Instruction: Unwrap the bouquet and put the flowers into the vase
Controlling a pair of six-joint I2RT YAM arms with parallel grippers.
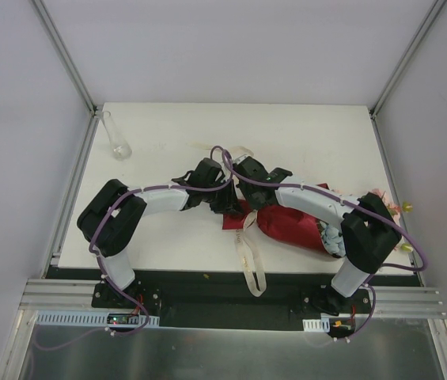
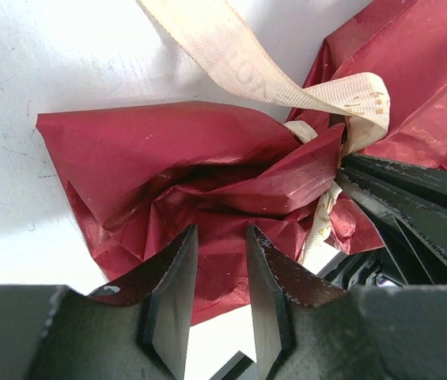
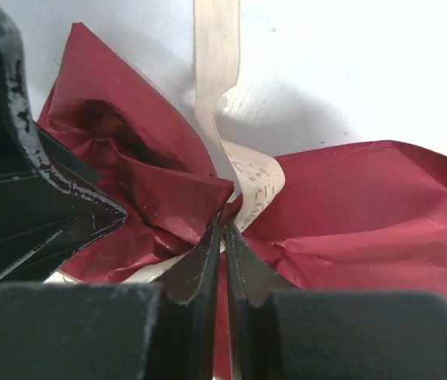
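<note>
With the bouquet (image 1: pixel 290 222) lying wrapped and tied on the worktop (image 1: pixel 302 142), the right jaws are pinching almost shut at the ribbon (image 3: pixel 215 47) knot, the left jaws are hovering part open over the paper (image 2: pixel 168 158), and the far-left vase (image 1: pixel 117 136) is waiting empty.

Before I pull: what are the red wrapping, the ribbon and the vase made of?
Wrapping: thin paper, slight sheen, sharp creases. Ribbon: likely woven fabric, matte cream, ribbed weave. Vase: clear glass or plastic; see-through, too small to tell.
</note>
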